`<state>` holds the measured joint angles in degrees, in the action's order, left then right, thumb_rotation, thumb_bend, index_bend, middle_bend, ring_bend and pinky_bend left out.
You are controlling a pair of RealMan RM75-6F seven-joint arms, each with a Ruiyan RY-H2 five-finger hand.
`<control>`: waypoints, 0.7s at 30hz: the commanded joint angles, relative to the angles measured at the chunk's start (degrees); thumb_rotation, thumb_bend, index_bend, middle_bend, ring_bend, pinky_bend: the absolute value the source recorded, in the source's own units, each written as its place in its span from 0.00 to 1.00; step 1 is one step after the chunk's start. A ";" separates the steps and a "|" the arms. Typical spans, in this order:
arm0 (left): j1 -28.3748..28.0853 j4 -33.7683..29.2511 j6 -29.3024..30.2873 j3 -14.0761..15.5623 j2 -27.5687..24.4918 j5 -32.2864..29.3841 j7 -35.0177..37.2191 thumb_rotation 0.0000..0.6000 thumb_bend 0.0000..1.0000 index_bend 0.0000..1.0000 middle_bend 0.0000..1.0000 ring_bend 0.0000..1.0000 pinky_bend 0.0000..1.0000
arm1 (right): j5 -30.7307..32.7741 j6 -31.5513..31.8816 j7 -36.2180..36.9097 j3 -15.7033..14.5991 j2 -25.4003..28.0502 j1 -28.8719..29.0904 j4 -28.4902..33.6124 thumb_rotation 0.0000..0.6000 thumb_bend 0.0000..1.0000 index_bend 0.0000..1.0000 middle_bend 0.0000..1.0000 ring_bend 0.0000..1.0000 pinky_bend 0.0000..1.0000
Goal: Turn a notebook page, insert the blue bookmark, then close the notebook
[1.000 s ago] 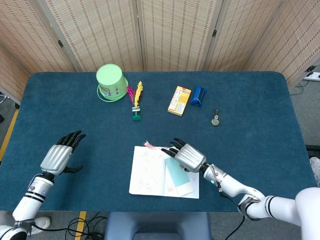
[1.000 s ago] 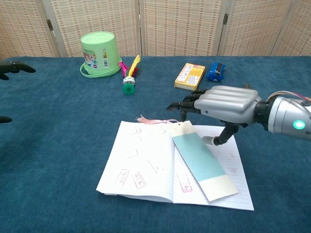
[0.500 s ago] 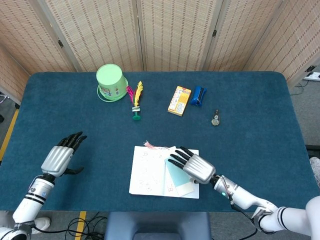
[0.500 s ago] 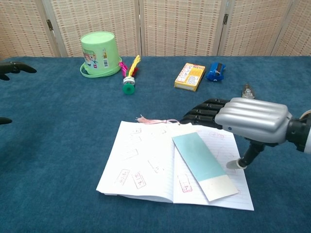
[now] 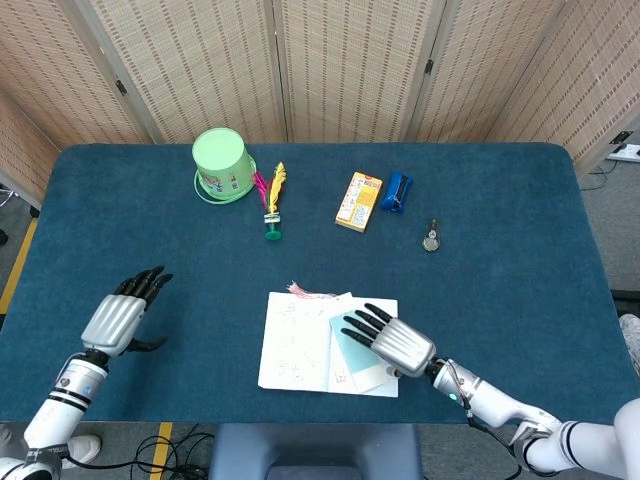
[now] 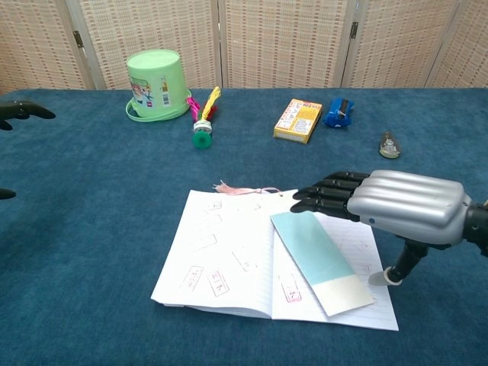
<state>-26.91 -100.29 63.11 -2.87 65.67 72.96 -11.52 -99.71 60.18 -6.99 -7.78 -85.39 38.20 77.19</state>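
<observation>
The notebook (image 6: 229, 255) (image 5: 295, 345) lies open on the table near the front edge. A light blue bookmark (image 6: 319, 261) (image 5: 355, 362) rests slantwise on its right page, with a pink tassel (image 6: 240, 188) trailing past the top edge. My right hand (image 6: 396, 204) (image 5: 392, 340) hovers over the right page, fingers spread and pointing left, holding nothing; its thumb tip is near the page's right edge. My left hand (image 5: 122, 312) (image 6: 19, 111) floats open above the table far to the left, well away from the notebook.
At the back of the table stand an upturned green cup (image 5: 224, 165), a feathered shuttlecock (image 5: 272, 205), a yellow box (image 5: 359, 201), a blue object (image 5: 397, 192) and a small metal item (image 5: 431, 239). Folding screens close off the far side.
My right hand has drawn back toward me and to the right, off the bookmark's top end, leaving the bookmark lying on the page. The left hand has barely moved.
</observation>
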 commanded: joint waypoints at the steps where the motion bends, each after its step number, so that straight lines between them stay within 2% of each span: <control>1: -0.01 0.01 -0.16 -0.04 0.02 -0.03 0.05 1.00 0.23 0.01 0.00 0.04 0.16 | -0.02 -0.57 -0.27 0.00 -0.32 0.07 -0.12 1.00 0.02 0.00 0.02 0.00 0.00; 21: 0.77 1.24 -0.64 -0.03 -0.34 -0.07 1.76 1.00 0.23 0.01 0.00 0.04 0.16 | -1.09 -3.38 -1.81 1.87 -4.94 2.59 -0.65 1.00 0.02 0.00 0.02 0.00 0.00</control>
<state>-26.17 -99.08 62.47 -2.90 65.33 72.87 -9.79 -100.81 56.88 -8.70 -6.02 -90.20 40.68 76.57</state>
